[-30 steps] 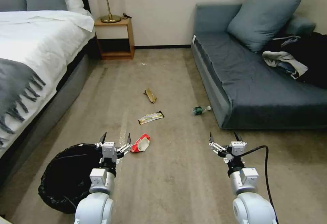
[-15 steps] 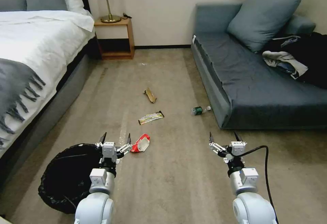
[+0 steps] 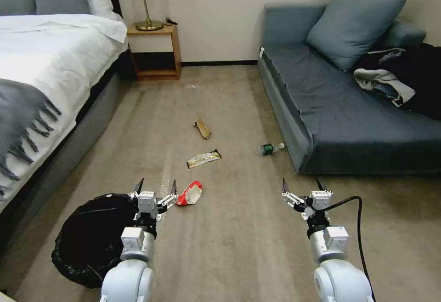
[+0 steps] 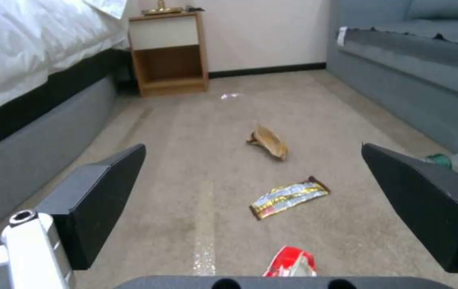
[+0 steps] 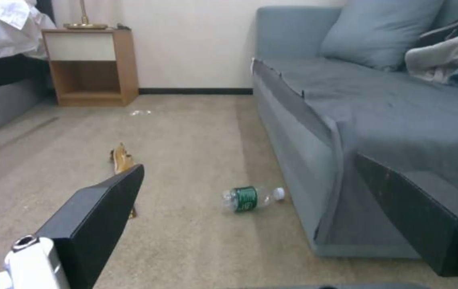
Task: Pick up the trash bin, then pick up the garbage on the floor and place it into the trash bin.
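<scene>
Head view alone shows trash bin [image 3: 92,240] beside left gripper [image 3: 156,186]; fingers apart on both.

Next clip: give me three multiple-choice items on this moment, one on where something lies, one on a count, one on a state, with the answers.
1. Where does the small bottle lie?
A. on the sofa
B. on the carpet close to the sofa's front
C. inside the trash bin

2. How many pieces of garbage lie on the floor?
A. two
B. four
C. six

3. How do the left gripper and right gripper stand?
A. both open and empty
B. left shut on a wrapper
C. right shut on the bottle

Answers:
1 B: the bottle lies on its side by the sofa base.
2 B: red-and-white wrapper, yellow-silver wrapper, brown banana peel and the bottle.
3 A: both hold their fingers apart with nothing between; the trash bin stands beside the left arm.
</scene>
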`<state>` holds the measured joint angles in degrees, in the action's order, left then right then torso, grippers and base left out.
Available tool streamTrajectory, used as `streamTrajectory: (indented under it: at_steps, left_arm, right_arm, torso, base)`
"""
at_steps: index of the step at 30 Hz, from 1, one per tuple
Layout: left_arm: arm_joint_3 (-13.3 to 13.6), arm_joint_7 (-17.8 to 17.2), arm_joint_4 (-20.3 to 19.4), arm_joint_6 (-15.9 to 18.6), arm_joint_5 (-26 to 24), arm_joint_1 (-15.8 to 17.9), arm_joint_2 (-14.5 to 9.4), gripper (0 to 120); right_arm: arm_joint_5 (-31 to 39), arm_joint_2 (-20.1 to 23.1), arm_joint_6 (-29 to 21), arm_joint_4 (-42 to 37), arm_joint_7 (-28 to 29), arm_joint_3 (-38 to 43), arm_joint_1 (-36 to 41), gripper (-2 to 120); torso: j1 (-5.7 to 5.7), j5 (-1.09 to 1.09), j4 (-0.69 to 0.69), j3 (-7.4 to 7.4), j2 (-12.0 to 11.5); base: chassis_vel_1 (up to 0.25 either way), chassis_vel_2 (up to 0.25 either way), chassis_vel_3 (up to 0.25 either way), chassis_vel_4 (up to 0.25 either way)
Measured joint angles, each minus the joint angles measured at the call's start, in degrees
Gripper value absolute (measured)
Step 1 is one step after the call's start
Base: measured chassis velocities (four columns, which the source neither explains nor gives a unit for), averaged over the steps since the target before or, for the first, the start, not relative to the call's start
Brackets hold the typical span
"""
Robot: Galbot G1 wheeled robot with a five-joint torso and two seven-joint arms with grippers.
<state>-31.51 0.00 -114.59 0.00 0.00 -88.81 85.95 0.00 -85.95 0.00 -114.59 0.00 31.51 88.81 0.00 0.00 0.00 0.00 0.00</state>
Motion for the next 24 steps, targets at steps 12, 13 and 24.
streamTrajectory:
  at_steps: [12,13,24]
  left_arm:
    - [0.0,0.0,0.0,0.0,0.0,0.0,0.0,100]
    - [0.0,0.0,0.0,0.0,0.0,0.0,0.0,100]
    - [0.0,0.0,0.0,0.0,0.0,0.0,0.0,100]
  right_arm:
    - [0.0,0.0,0.0,0.0,0.0,0.0,0.0,100]
    - [0.0,0.0,0.0,0.0,0.0,0.0,0.0,100]
    - [0.0,0.0,0.0,0.0,0.0,0.0,0.0,100]
  torso:
    - [0.00,0.00,0.00,0.00,0.0]
    - [0.00,0.00,0.00,0.00,0.0]
    - [0.00,0.00,0.00,0.00,0.0]
  base:
    - [0.000,0.000,0.000,0.000]
    - [0.000,0.000,0.000,0.000]
    - [0.000,0.000,0.000,0.000]
